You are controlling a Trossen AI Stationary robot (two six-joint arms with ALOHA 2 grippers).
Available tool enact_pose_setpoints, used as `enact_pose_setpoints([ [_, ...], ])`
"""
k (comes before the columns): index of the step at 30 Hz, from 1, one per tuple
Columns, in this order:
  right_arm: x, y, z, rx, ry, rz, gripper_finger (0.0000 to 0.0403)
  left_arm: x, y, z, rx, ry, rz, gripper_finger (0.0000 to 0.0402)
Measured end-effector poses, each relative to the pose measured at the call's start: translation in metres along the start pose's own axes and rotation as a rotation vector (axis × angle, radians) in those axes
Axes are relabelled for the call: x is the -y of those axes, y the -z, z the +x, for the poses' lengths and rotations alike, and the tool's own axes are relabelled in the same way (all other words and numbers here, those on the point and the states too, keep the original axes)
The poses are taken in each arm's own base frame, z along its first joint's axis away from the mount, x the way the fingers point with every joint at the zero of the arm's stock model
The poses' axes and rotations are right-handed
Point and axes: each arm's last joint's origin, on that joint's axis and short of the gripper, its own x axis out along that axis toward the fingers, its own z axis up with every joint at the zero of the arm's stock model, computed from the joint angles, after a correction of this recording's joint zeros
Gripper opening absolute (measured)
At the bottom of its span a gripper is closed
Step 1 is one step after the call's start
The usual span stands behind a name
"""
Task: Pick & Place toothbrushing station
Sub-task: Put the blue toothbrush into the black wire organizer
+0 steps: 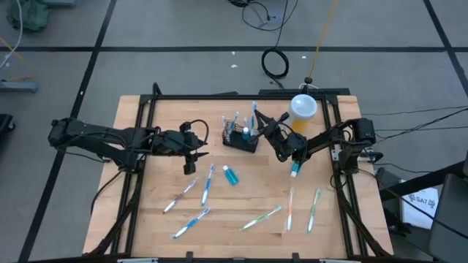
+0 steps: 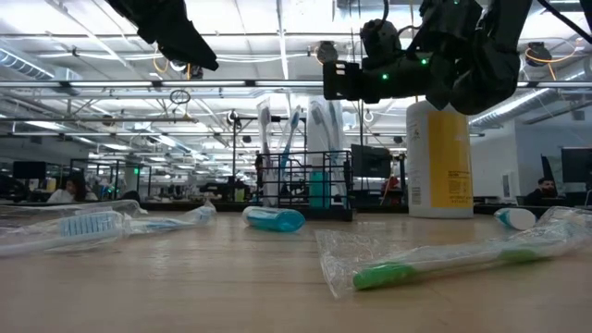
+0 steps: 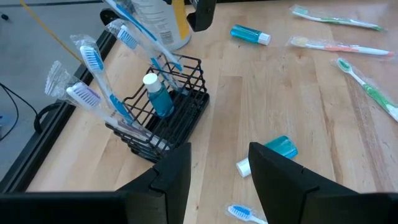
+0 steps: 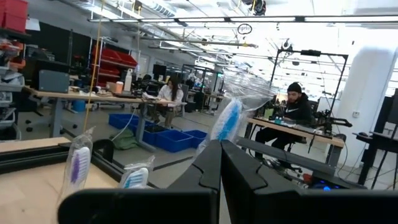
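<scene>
the black wire caddy [image 1: 240, 138] stands mid-table holding upright brushes. the left gripper [image 1: 191, 165], fingers apart and empty, waits nearby; the right gripper [image 1: 265, 126] is pinched shut, seemingly on a wrapped toothbrush [image 4: 225, 121] over the caddy.

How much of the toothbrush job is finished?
Some is done: several wrapped toothbrushes and a small blue tube already stand in the black wire caddy. Right now the right claw is shut, up beside the caddy; the left claw waits open. Still left: loose toothbrushes and two small tubes lying on the table.
</scene>
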Motion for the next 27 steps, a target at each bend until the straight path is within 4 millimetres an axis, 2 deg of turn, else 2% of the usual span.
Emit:
enact_pose_setpoints([
  [8, -0.008, -0.003, -0.009, 0.004, -0.040, -0.017, 0.0000, 0.000, 0.000, 0.000, 0.000, -0.001, 0.000, 0.0168],
  [22, -0.030, -0.014, -0.037, 0.019, -0.150, -0.050, 0.0000, 0.000, 0.000, 0.000, 0.000, -0.001, 0.000, 0.0168],
  [27, -0.032, -0.015, -0.043, -0.021, -0.095, -0.047, 0.0000, 0.000, 0.000, 0.000, 0.000, -0.001, 0.000, 0.0168],
])
